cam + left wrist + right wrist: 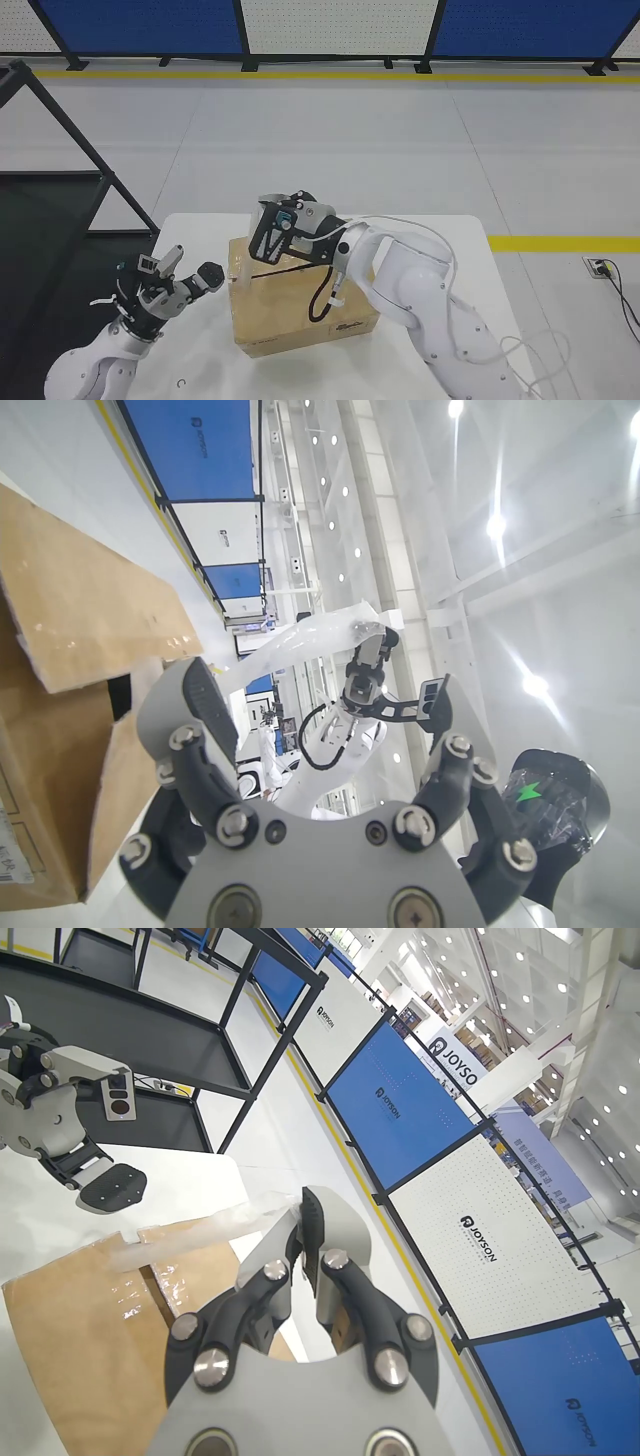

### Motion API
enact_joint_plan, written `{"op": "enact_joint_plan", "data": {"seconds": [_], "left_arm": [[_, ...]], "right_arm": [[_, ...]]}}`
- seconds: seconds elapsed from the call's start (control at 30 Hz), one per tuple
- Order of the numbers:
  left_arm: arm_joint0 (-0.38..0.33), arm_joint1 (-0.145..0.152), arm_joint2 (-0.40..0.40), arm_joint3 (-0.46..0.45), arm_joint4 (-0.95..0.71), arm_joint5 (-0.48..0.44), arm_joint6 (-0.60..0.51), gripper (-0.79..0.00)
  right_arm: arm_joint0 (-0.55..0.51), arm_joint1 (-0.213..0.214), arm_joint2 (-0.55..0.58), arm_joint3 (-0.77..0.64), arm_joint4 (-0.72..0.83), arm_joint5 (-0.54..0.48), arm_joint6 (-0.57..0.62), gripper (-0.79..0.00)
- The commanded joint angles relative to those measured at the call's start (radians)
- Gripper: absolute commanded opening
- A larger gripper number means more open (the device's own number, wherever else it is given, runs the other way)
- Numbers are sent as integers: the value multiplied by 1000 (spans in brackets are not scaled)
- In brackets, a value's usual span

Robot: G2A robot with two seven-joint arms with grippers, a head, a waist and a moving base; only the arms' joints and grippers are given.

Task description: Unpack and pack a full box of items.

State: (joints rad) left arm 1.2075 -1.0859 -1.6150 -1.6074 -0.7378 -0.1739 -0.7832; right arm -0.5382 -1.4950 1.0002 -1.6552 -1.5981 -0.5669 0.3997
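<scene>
top view: the box is sitting in the middle of the table. the right gripper is hanging over the box's far corner on the robot's left side. the left gripper is hovering just beside the box's left wall, apart from it, with its jaws standing wide.

left wrist view: the left gripper's fingers are spreading wide with nothing between them. a flap of the box is standing open alongside. farther off, the right gripper is holding up a strip of clear film.

right wrist view: the right gripper's jaws are standing narrow, pinching the film's upper end. the film is running from the fingertips down to the box's opened edge, where its lower end is too pale to trace. the box's interior is lying out of sight, so its contents cannot be told.

step in hand, as judged: this is unpacking at its opening stage, with the film already off the box and held over its top.

next move, as judged: the film is needing a lift fully clear of the flap, then a place on the table away from the box. the film is limp and the pinch is thin, so a slow, steady carry is called for. the left gripper is standing well placed to brace the box or take the slack.
</scene>
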Motion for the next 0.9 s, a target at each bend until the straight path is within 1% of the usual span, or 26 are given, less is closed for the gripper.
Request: {"op": "enact_joint_plan", "data": {"seconds": [0.0, 0.2, 0.33, 0.5, 0.87], "left_arm": [[-17, -2, 20, 13, 5, 11, 8, 0], [-65, -9, 83, 44, 31, 38, 22, 0], [-82, -11, 107, 57, 84, 37, 54, 0], [-77, -11, 118, 65, 125, 40, 78, 0], [-57, -12, 114, 87, 142, 39, 93, 0]], "right_arm": [[-2, 0, 2, 0, 3, 1, -4, -785], [-12, 3, 14, -5, 11, -1, -11, -785], [-18, 5, 20, -10, 12, -5, -11, -785], [-26, 8, 29, -11, 9, -2, -11, -785], [-25, 11, 49, 14, 11, 15, 3, -785]]}}
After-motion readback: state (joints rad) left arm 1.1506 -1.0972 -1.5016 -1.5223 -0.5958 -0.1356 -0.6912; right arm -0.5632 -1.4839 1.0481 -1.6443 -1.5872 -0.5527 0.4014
